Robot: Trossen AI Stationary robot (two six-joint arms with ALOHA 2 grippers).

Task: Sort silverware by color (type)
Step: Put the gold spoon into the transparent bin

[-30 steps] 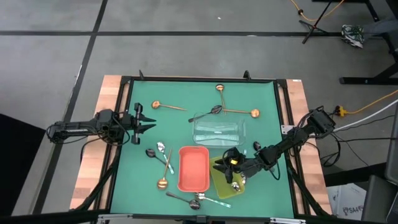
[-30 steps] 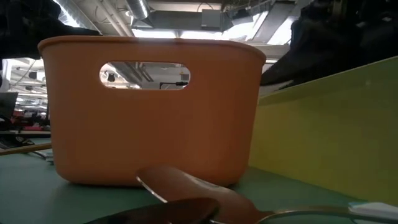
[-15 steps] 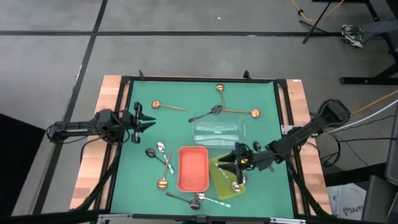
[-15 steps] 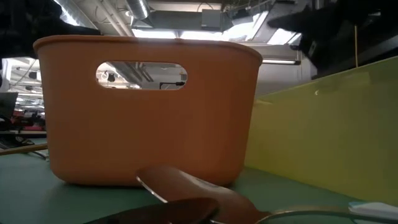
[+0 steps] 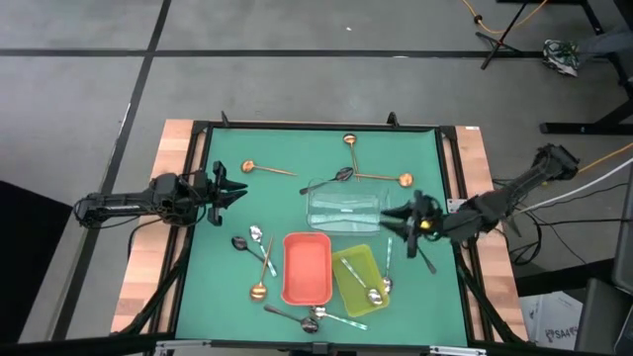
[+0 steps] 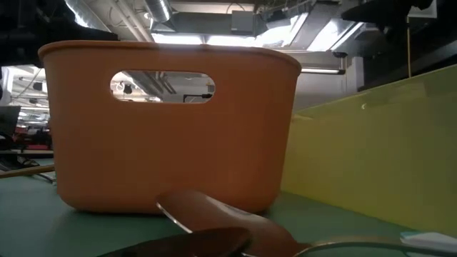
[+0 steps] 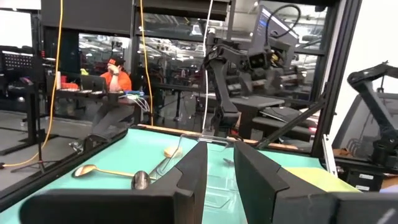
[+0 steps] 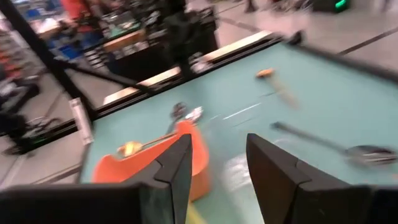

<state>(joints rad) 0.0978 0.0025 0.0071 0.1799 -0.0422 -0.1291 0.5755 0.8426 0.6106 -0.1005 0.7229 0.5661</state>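
Observation:
The silverware lies scattered on the green mat. Copper spoons and a black spoon are at the far side. Silver, black and copper ones lie left of the red tray, and others at the near edge. One silver spoon rests in the yellow-green tray. My right gripper hovers open and empty by the clear tray's right end. My left gripper waits open at the left edge, holding nothing.
The three trays stand close together in the mat's middle and near half. A slim silver piece lies just right of the yellow-green tray. In the low view the red tray fills the foreground with a silver spoon bowl before it.
My right gripper has risen from over the yellow-green tray and gone toward the table's far right, ending beside the clear tray's right end. It stays open and empty. The silver spoon in the yellow-green tray has kept its place.

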